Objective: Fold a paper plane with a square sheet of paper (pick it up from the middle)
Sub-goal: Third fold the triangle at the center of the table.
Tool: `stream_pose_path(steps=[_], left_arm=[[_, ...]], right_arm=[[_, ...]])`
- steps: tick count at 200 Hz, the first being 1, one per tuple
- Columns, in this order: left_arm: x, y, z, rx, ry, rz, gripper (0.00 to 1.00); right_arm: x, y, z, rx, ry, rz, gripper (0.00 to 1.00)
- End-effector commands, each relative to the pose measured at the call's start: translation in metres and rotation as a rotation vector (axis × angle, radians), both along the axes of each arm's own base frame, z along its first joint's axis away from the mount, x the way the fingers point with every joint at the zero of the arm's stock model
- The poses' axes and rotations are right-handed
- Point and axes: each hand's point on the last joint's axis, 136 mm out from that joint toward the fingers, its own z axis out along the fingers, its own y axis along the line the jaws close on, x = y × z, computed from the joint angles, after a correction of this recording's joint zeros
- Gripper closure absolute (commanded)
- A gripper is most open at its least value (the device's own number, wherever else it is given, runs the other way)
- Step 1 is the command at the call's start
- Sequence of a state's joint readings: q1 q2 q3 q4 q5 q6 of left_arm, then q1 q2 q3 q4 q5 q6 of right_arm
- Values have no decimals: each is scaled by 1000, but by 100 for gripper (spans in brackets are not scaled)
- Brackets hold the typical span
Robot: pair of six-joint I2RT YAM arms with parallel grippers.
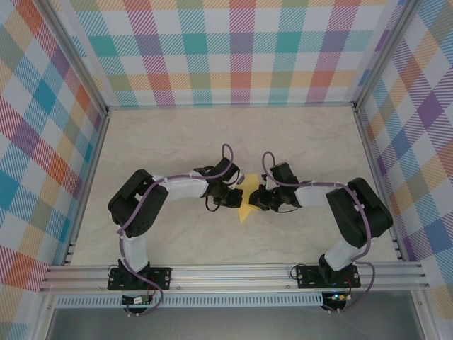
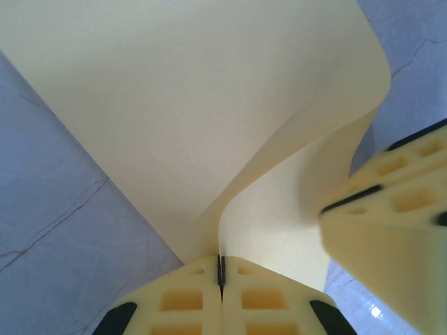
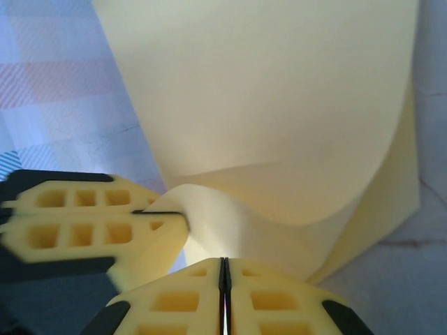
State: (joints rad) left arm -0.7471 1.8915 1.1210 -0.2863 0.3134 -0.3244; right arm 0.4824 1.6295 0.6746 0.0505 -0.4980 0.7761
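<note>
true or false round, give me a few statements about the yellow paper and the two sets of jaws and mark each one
1. The left jaws are shut on the yellow paper. True.
2. The right jaws hang open beside the paper. False: they are shut on it too.
3. The paper lies flat and unbent. False: it bows in a curve between the two grips.
4. The paper is held roughly midway across the table, left to right. True.
</note>
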Motion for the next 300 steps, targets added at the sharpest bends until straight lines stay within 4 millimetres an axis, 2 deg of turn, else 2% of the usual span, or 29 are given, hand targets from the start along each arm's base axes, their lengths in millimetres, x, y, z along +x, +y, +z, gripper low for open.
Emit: stream_pose_path(steps=[1,34,83,116,139,181,204,243,283,300], left_arm=[[-10,19,-28,90,65,7,96],[-10,18,-28,89,66,6,96],[-10,19,-28,91,65,3,96],[-12,20,-29,94,68,0,96],[-13,21,-29,96,69,-2,96],[-13,21,-28,101,70,-6,96],[-13,21,-28,98,69,-6,96],[-12,19,-28,95,67,-4,96],[-13,21,-28,99,67,-8,96],[-13,22,-28,104,66,-10,96]], right_arm=[[18,2,28,24,-66,-2,88],[27,3,20,12,-45,6,90],[17,-17,-22,-92,36,-20,91],[12,-32,-43,-156,72,-38,91],[14,-31,-40,-143,77,-33,90],[34,-21,7,-39,-7,-28,86],[41,-21,17,-29,-39,-26,85],[39,-20,-1,-25,2,-26,87],[29,-39,-37,-138,51,-59,89],[25,-44,-43,-167,75,-69,90]])
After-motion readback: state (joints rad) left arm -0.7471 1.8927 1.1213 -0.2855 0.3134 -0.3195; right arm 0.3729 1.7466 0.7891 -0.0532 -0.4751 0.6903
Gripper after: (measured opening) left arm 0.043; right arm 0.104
